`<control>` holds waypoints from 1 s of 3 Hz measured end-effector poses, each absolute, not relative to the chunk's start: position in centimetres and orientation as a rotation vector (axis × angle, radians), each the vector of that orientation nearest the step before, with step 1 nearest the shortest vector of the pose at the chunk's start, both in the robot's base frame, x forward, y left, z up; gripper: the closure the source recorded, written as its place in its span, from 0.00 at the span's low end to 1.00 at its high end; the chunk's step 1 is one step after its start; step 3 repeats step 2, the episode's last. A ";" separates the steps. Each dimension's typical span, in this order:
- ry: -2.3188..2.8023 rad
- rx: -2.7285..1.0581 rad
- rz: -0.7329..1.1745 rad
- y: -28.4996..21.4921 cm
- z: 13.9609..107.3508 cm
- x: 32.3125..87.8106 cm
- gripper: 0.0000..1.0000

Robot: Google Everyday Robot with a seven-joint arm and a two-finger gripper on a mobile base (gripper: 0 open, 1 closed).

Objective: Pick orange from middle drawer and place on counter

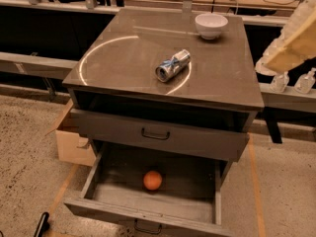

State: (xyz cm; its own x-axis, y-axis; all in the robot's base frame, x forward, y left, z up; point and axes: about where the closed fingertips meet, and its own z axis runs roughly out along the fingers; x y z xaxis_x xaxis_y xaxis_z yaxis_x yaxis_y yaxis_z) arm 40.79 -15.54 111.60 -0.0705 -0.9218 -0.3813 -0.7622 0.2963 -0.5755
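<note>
The orange point(152, 180) lies on the lighter grey floor of the open middle drawer point(148, 214), near its centre. The drawer is pulled out at the bottom of the cabinet. The counter point(123, 65) is the glossy dark top slab above it, with a curved streak of reflected light. My gripper point(289, 46) is a pale cream shape at the right edge of the camera view. It is beside the counter's right side, well above the orange and far from it, and holds nothing that I can see.
A blue-and-silver can point(173, 65) lies on its side mid-counter. A white bowl point(211, 25) stands at the back right. A drawer with a black bar handle point(155, 134) sits above the open one. A cardboard box point(74, 144) stands left. A black object point(41, 224) is at bottom left.
</note>
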 end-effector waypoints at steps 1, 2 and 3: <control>1.869 -1.505 -0.291 -15.5 111.6 40.8 0.20; 1.869 -1.505 -0.291 -15.5 111.6 40.8 0.20; 1.869 -1.505 -0.291 -15.5 111.6 40.8 0.20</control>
